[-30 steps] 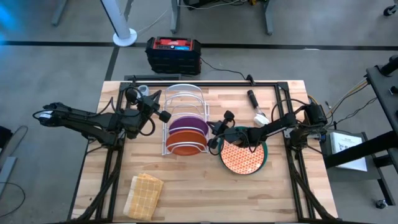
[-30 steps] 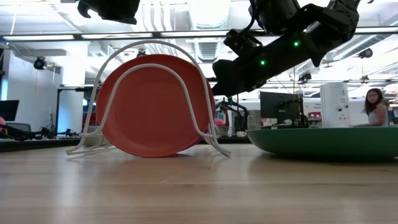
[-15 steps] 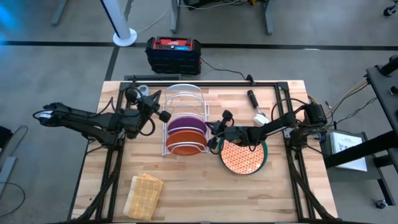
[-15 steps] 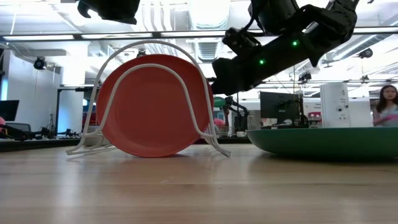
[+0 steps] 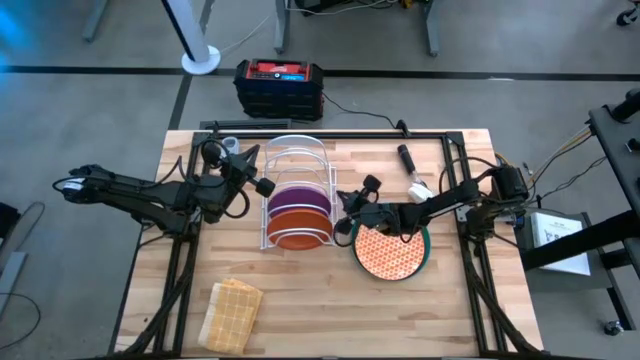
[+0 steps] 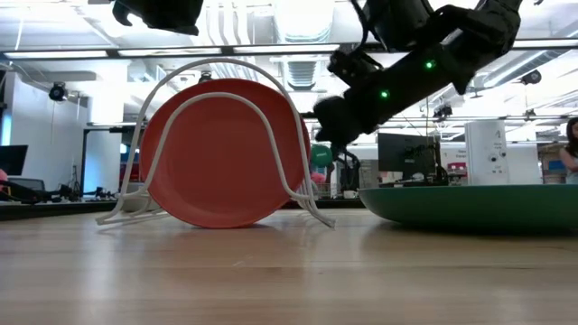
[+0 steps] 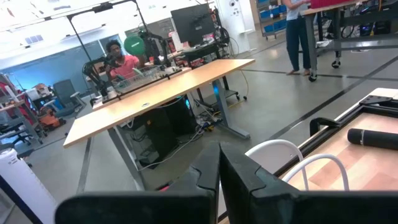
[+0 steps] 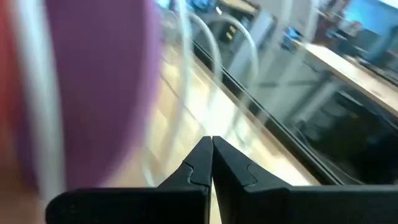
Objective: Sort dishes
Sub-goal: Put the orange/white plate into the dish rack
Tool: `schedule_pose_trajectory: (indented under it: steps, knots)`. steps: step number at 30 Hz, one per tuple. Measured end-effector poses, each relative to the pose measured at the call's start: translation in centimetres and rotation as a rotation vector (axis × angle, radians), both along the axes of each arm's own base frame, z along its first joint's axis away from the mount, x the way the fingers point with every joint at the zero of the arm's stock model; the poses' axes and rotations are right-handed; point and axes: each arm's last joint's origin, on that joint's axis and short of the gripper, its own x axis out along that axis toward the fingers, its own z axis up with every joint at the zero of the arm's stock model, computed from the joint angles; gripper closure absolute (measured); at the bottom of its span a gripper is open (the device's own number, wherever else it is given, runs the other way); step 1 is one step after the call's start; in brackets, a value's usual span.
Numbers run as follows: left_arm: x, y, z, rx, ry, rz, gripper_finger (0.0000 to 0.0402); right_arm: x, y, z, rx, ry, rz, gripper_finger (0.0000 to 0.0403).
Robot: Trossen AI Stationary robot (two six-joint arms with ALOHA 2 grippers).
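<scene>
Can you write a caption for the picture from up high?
Two plates stand in the rack; the right tool, shut and empty, hovers beside it.

The right arm reaches in from the tabletop's right edge, stretched low toward the middle, its right end effector [image 5: 345, 200] raised above the tabletop with both fingers pressed together, nothing between them [image 8: 211, 163]. The left arm extends from the left side, its left end effector [image 5: 262, 185] held high with fingers likewise closed together and empty [image 7: 219, 177].
</scene>
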Motion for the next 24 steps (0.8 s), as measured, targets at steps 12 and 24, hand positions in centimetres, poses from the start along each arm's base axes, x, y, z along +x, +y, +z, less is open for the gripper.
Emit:
schedule_pose_trajectory:
  steps: [12, 24]
  knots:
    - [0.0, 0.0, 0.0, -0.001, -0.001, -0.008, 0.0401, -4.9, 0.5, 3.3, 0.190, 0.100, -0.089, 0.0403]
    - [0.2, -0.1, 0.2, -0.010, -0.031, -0.057, 0.0401, -11.7, 0.3, 7.8, 0.569, 0.172, 0.008, 0.0403]
